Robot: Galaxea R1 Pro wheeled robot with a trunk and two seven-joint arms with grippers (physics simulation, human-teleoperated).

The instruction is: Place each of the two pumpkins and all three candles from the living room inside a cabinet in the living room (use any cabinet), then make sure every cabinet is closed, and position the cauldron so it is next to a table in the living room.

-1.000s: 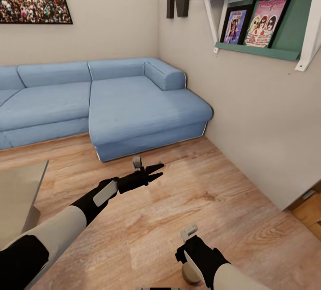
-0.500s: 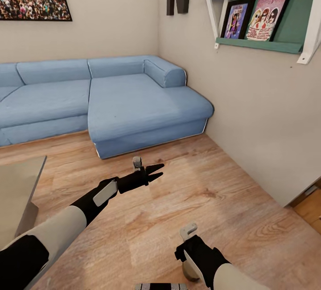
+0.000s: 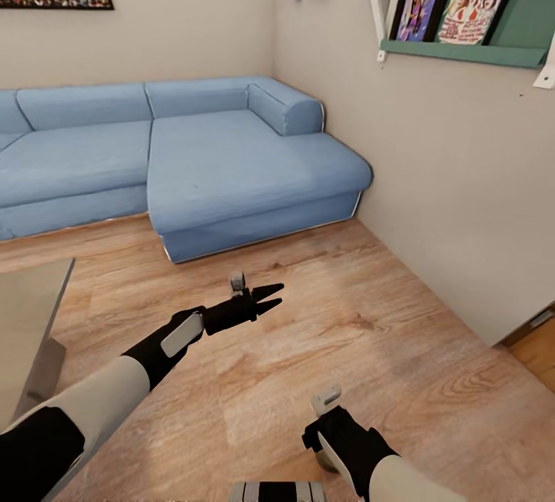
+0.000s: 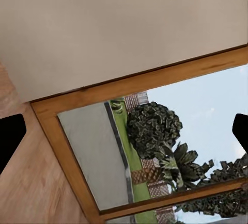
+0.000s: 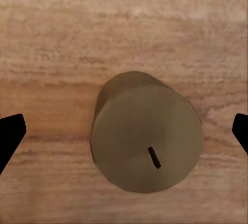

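Observation:
A short olive-beige candle (image 5: 147, 139) with a dark wick stands upright on the wood floor, straight below my right gripper (image 5: 124, 131). That gripper is open, its two black fingertips far apart on either side of the candle and not touching it. In the head view the right gripper (image 3: 333, 452) hangs low over the floor near the bottom edge. My left gripper (image 3: 274, 294) is held out over bare floor in front of the sofa, open and empty. A corner of the grey table (image 3: 31, 309) shows at the left edge.
The blue corner sofa (image 3: 231, 163) fills the far side. A beige wall with a green and white picture shelf (image 3: 462, 51) runs along the right, ending at a doorway (image 3: 539, 348). The left wrist view looks at a wood-framed glass door (image 4: 155, 146).
The whole head view has shifted: sofa, shelf and wall picture sit higher in the picture, so the camera has moved. Both arms keep their pose and both grippers stay open.

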